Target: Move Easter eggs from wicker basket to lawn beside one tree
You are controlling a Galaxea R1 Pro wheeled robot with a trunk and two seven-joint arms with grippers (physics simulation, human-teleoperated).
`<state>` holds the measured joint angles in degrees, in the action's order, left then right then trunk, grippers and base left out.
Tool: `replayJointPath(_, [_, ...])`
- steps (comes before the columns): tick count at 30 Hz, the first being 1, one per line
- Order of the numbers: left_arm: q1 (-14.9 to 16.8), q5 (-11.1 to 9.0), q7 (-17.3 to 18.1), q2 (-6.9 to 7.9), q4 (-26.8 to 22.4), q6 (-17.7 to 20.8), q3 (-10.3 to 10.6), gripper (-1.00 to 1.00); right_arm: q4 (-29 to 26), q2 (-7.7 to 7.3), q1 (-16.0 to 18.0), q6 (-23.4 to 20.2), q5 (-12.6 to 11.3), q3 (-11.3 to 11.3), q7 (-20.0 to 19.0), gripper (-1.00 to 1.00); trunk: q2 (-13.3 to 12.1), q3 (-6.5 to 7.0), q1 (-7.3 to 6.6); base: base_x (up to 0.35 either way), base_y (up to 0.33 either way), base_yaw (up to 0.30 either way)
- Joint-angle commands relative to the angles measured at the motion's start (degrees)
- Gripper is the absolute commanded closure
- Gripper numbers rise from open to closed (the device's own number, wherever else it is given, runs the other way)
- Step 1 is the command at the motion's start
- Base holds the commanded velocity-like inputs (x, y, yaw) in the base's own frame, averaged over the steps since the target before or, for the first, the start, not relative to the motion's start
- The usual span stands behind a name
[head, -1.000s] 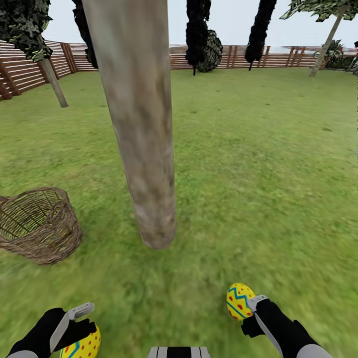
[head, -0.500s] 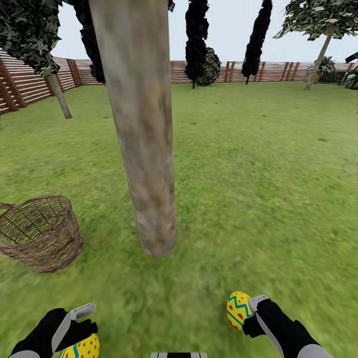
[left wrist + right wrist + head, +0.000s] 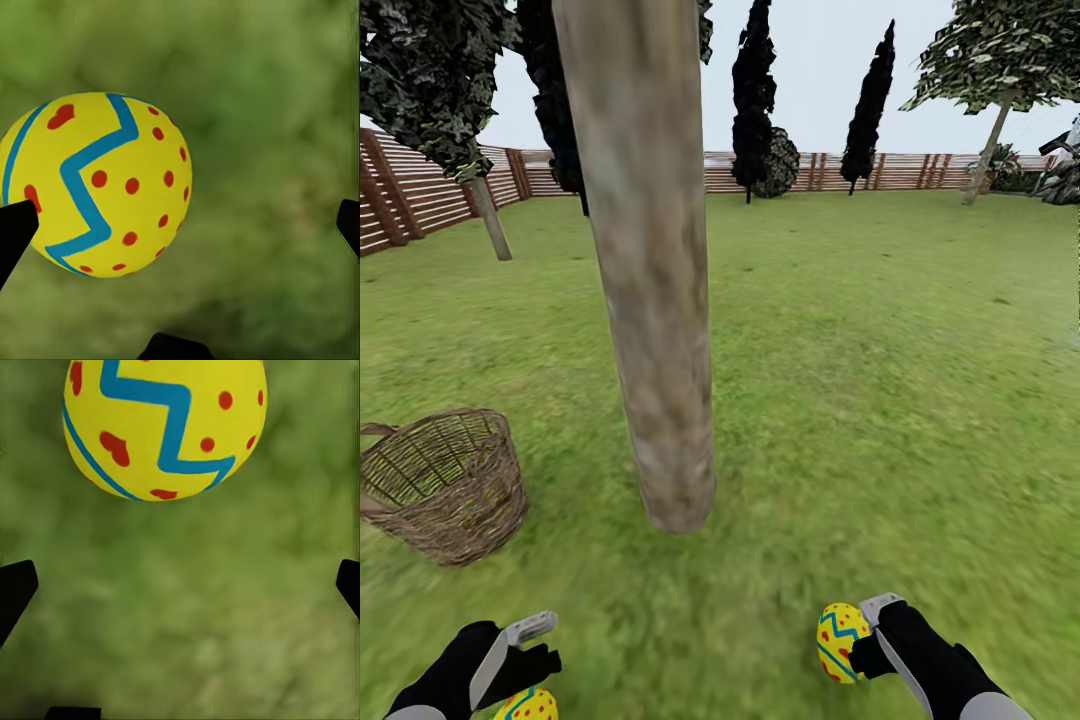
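A thick grey-brown tree (image 3: 660,350) trunk rises from the lawn (image 3: 880,380) just ahead of me. To its left the brown wicker basket (image 3: 445,490) sits tilted on the grass; I cannot make out its contents. My left gripper (image 3: 538,645) is open, and a yellow zigzag Easter egg (image 3: 528,706) lies just below its fingers. In the left wrist view that egg (image 3: 97,184) rests against one fingertip (image 3: 15,232), the other far off. My right gripper (image 3: 868,630) is open beside a second egg (image 3: 841,642). That egg (image 3: 165,427) sits beyond the wide-spread fingers.
A slatted wooden fence (image 3: 420,190) rings the garden. Another tree (image 3: 490,220) leans at the far left and one (image 3: 990,130) at the far right. Dark cypresses (image 3: 755,100) and a round bush (image 3: 780,160) stand by the back fence. Open grass stretches right of the trunk.
The camera has tilted up, showing more sky and shifting the whole scene down. Both eggs now sit lower against the gripper fingers than a second ago. The arms have barely moved.
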<state>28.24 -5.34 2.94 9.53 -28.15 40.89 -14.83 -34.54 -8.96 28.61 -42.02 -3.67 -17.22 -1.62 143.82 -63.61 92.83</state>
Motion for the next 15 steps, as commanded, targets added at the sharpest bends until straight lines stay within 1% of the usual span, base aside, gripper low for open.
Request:
replayJointPath(1, [0.01,-0.34,-0.03,-0.06,-0.07,0.33,-0.2,-1.0,-0.09,-0.09,0.04,-0.26,-0.37,-0.36,0.08,-1.0,0.0,0.18,-0.03,0.0,0.0,0.0])
replayJointPath(15, [-0.01,-0.2,-0.04,-0.42,0.02,0.29,-0.12,-1.0,-0.08,-0.09,0.04,-0.2,-0.37,-0.37,0.08,-1.0,-0.18,3.28,-0.4,0.0,0.0,0.0])
